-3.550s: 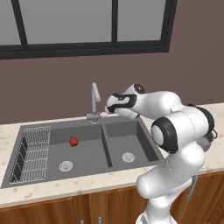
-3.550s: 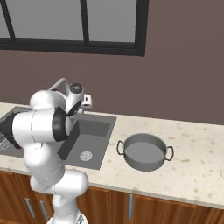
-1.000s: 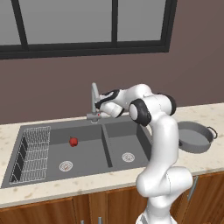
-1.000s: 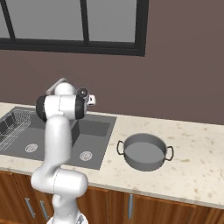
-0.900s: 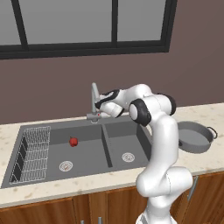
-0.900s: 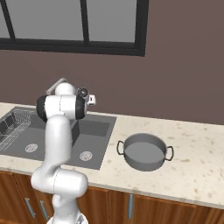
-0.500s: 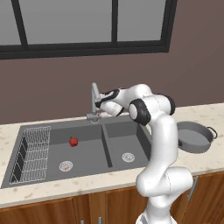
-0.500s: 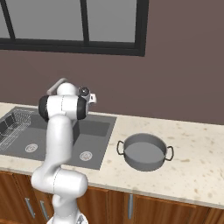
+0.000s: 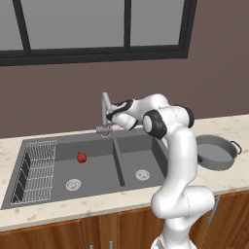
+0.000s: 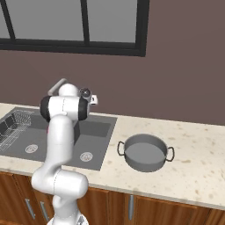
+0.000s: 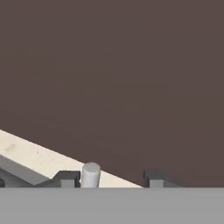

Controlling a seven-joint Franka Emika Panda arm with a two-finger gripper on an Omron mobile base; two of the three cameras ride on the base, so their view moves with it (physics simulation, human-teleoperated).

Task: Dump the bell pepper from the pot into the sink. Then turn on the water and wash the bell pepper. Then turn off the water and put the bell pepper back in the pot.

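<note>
Arm reaches fwd & left over the sink (image 9: 63,194), hand (image 9: 113,116) up by the tap (image 9: 104,113) at the back edge, just right of its neck. In hand view the two fingertips (image 11: 66,178) sit apart w/ a pale grey round post (image 11: 90,174) standing just beside the left one, touching or nearly so; right tip is clear of it. Can't tell whether the hand grips that post or only sits next to it, so hand state: can't tell, gap looks mid-width.

Red pepper (image 9: 81,157) lies on the floor of the left basin, toward the back, right of the wire rack (image 9: 35,168) & above-right of the left drain (image 9: 73,184). Right basin has its own drain (image 9: 142,174).

Pot (image 10: 145,152) stands upright on the bench (image 10: 197,167), right of the sink, well apart from the pepper. Dark window (image 10: 74,22) above brown wall.
</note>
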